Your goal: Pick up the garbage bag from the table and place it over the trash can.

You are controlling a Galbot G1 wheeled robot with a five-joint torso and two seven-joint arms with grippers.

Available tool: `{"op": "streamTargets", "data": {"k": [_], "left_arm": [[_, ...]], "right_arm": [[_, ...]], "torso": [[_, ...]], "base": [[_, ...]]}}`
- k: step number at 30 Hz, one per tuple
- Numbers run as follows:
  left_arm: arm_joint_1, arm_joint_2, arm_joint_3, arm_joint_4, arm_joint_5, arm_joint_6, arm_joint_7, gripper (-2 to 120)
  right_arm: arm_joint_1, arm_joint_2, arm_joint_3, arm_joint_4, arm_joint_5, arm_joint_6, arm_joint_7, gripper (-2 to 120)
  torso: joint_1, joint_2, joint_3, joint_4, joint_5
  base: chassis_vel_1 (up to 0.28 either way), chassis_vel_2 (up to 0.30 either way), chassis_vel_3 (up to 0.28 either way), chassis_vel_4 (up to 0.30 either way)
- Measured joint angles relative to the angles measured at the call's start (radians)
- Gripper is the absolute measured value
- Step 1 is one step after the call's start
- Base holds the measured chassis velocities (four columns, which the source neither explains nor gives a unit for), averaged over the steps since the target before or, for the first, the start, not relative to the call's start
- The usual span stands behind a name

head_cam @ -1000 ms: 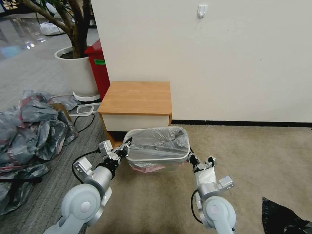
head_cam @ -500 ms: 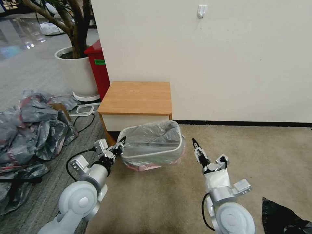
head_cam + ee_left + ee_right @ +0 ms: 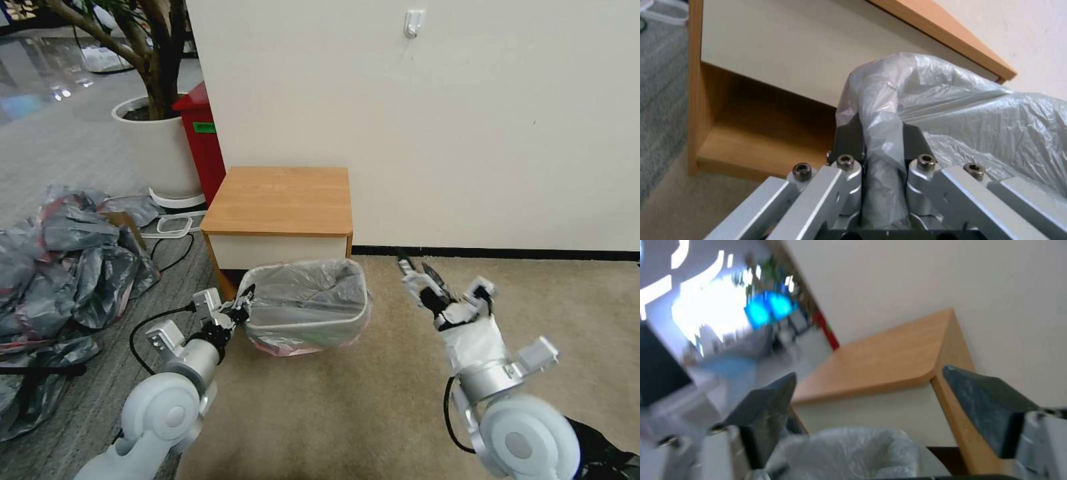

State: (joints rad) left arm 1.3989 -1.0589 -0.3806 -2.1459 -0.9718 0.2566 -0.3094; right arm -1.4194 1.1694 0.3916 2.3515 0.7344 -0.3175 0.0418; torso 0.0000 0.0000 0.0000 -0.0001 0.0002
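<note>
Head view, left pincer (image 3: 245, 301) clamped on a fold of the garbage bag (image 3: 307, 293) at the left rim of the trash can (image 3: 313, 322), bag lining the can, can on carpet before the table (image 3: 280, 199), right pincer (image 3: 417, 275) raised apart, fingers spread, empty.

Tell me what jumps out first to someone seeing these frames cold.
The garbage bag already lines the trash can on the carpet, right in front of the table. The left gripper is clamped on the bag at the can's left rim, plastic bunched between its fingers. The right gripper hangs open in the air to the can's right, touching nothing.
</note>
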Motion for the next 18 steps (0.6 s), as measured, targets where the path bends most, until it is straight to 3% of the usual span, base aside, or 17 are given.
{"op": "streamTargets", "data": {"k": [3, 4, 7, 10, 12, 18], "left_arm": [[0.001, 0.009, 0.007, -0.005, 0.057, 0.0, 0.013, 9], [0.001, 0.009, 0.007, -0.005, 0.057, 0.0, 0.013, 9], [0.002, 0.012, 0.012, -0.004, 0.128, -0.001, 0.034, 9], [0.001, 0.012, 0.018, -0.003, 0.157, -0.002, 0.04, 9], [-0.004, 0.009, 0.026, -0.005, 0.181, -0.003, 0.042, 9], [-0.008, 0.011, 0.035, -0.014, 0.217, -0.003, 0.045, 9]], "right_arm": [[0.11, -0.134, -0.058, -0.013, -0.114, -0.065, -0.017, 72], [0.11, -0.134, -0.058, -0.013, -0.114, -0.065, -0.017, 72], [0.238, -0.246, -0.155, -0.027, -0.155, -0.127, -0.026, 58], [0.306, -0.287, -0.226, -0.032, -0.158, -0.168, -0.028, 50], [0.401, -0.323, -0.347, -0.047, -0.171, -0.213, -0.027, 37], [0.517, -0.344, -0.483, -0.068, -0.2, -0.289, -0.025, 20]], "torso": [[0.0, 0.0, 0.0, 0.0001, 0.0], [0.0, 0.0, 0.0, 0.0001, 0.0], [0.0, 0.0, 0.0, 0.0001, -0.0002], [0.0, 0.0, 0.0, 0.0001, -0.0001], [0.0, 0.0, 0.0, 0.0002, -0.0001], [0.0, 0.0, 0.0, 0.0001, -0.0001]], "base": [[0.0, 0.0, 0.0, 0.0], [0.0, 0.0, 0.0, 0.0], [0.0, 0.0, 0.0, 0.0], [0.0, 0.0, 0.0, 0.0], [0.0, 0.0, 0.0, 0.0], [0.0, 0.0, 0.0, 0.0]]}}
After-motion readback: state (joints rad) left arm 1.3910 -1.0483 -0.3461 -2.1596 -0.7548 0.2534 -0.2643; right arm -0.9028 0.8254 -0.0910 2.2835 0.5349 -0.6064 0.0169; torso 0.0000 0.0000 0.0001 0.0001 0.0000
